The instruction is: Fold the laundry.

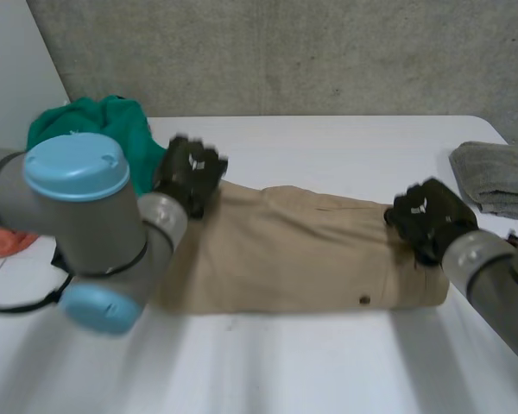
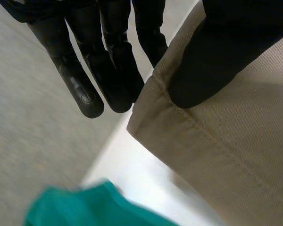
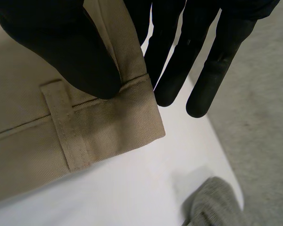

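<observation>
Your left hand (image 1: 190,172) pinches the khaki trousers (image 1: 293,250) at a hem corner, thumb on top and straight fingers (image 2: 85,89) behind the edge. Your right hand (image 1: 427,216) pinches the waistband end the same way, thumb above, fingers (image 3: 212,70) straight. Both forearms lie low.

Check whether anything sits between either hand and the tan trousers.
Nothing visible does. The left hand pinches the tan trousers at a hem corner, the right hand at the waistband corner beside a belt loop.
</observation>
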You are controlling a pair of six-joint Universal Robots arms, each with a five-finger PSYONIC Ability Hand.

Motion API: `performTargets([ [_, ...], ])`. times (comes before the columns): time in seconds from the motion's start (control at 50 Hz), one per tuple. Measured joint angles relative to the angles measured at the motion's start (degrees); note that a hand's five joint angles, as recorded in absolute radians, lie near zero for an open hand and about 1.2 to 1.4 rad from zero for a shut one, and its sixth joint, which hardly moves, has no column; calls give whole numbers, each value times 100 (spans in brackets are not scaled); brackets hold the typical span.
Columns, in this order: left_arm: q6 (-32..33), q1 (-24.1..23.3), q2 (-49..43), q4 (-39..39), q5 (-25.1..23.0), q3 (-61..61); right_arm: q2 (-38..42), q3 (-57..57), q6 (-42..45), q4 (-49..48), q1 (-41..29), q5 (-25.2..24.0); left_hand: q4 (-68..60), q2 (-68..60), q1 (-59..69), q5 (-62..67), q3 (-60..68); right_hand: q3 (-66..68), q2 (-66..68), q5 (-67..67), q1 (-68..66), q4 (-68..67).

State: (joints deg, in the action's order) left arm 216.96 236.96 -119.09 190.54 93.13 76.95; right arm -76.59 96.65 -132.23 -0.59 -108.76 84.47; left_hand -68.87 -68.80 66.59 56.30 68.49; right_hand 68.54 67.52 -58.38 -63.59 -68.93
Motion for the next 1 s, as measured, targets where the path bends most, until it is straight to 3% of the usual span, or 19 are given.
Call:
performTargets([
  [0.12, 39, 264, -1185, 1183, -688, -1186, 948, -797, -200, -909, -42, 315, 0, -1, 0, 0, 1, 1, 0, 0, 0, 0],
  [0.24, 29, 356, -2408, 1513, -1035, -2514, 2149, -1873, -202, -1686, -67, 759, 0, -1, 0, 0, 1, -7, -8, 0, 5, 1],
  [0.28, 26, 362, -2645, 1530, -1044, -2782, 2407, -2105, -205, -1834, -69, 812, 362, 430, -353, -298, -423, -619, -581, 541, 396, 558],
  [0.32, 19, 356, -2946, 1542, -1034, -3129, 2769, -2426, -219, -2069, -76, 873, 3102, 3098, -3447, -2949, -3033, -2819, -2844, 2861, 2671, 2826],
  [0.36, 8, 337, -3086, 1550, -1011, -3270, 3017, -2641, -283, -2288, -88, 898, 4849, 4911, -5178, -4620, -4813, -4732, -4772, 4823, 4444, 4749],
  [0.4, -9, 312, -3109, 1565, -982, -3252, 3095, -2704, -381, -2396, -97, 908, 5529, 5528, -5573, -5217, -5421, -5518, -5451, 5497, 5048, 5499],
  [0.52, -115, 264, -2362, 1700, -833, -2321, 2531, -2314, -1070, -1971, -66, 838, 5716, 5680, -5576, -5352, -5597, -5614, -5496, 5562, 5059, 5633],
  [0.7, -585, 248, -880, 1951, -741, -269, 1436, -1149, -2233, -49, 295, 149, 5716, 5680, -5576, -5352, -5597, -5545, -5470, 5476, 5033, 5575],
  [0.82, -811, 225, -510, 1972, -739, 439, 1446, -636, -2412, 3, 445, -163, 5716, 5680, -5576, -5352, -5597, -4546, -4539, 4473, 4004, 4592],
  [0.86, -843, 206, -465, 1969, -737, 553, 1559, -555, -2376, -213, 454, -145, 5716, 5680, -5576, -5352, -5597, -2535, -2494, 2602, 2060, 2593],
  [0.92, -860, 168, -441, 1954, -729, 624, 1700, -514, -2258, -518, 469, 13, 5716, 5680, -5576, -5352, -5597, -610, -461, 686, 686, 665],
  [1.0, -864, 126, -345, 1912, -721, 670, 1649, -419, -1897, -795, 593, 302, 5716, 5680, -5576, -5352, -5597, -77, -113, 331, 446, 49],
])
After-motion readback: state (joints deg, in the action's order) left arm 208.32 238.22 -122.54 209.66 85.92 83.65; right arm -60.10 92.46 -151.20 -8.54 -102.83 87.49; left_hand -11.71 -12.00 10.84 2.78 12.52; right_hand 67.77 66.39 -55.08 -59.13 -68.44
